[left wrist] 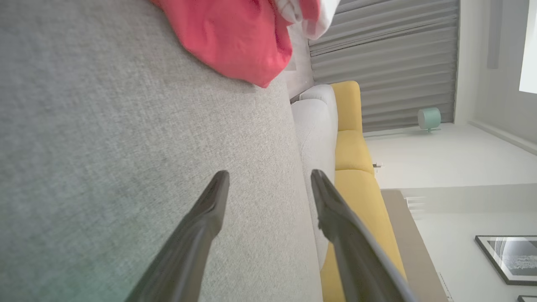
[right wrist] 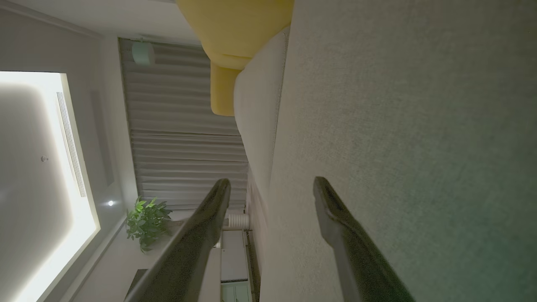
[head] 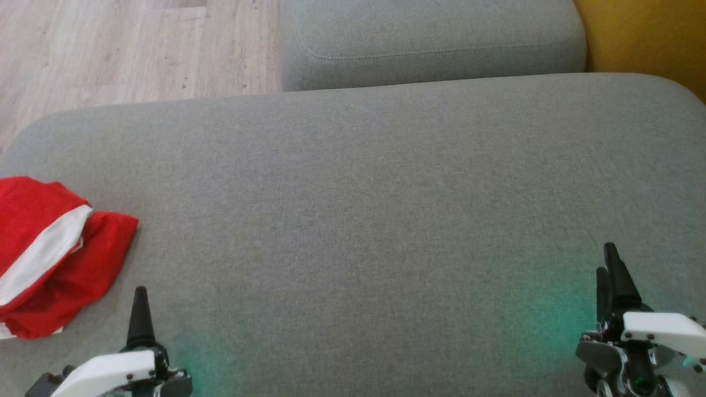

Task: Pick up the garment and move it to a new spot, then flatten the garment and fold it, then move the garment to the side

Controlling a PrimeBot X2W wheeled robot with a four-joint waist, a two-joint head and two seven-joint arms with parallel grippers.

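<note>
you've got l end effector (left wrist: 269, 176) & r end effector (right wrist: 272, 182) spread, empty; head cam: red-white cloth (head: 71, 281) at left edge; r wrist cam: plant (right wrist: 147, 222) lower left.

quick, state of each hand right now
left hand: open, holding nothing
right hand: open, holding nothing

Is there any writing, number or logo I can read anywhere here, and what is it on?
No readable text.
The red and white cloth shows no print from these angles.
The framed picture in the left wrist view has no legible words.
</note>
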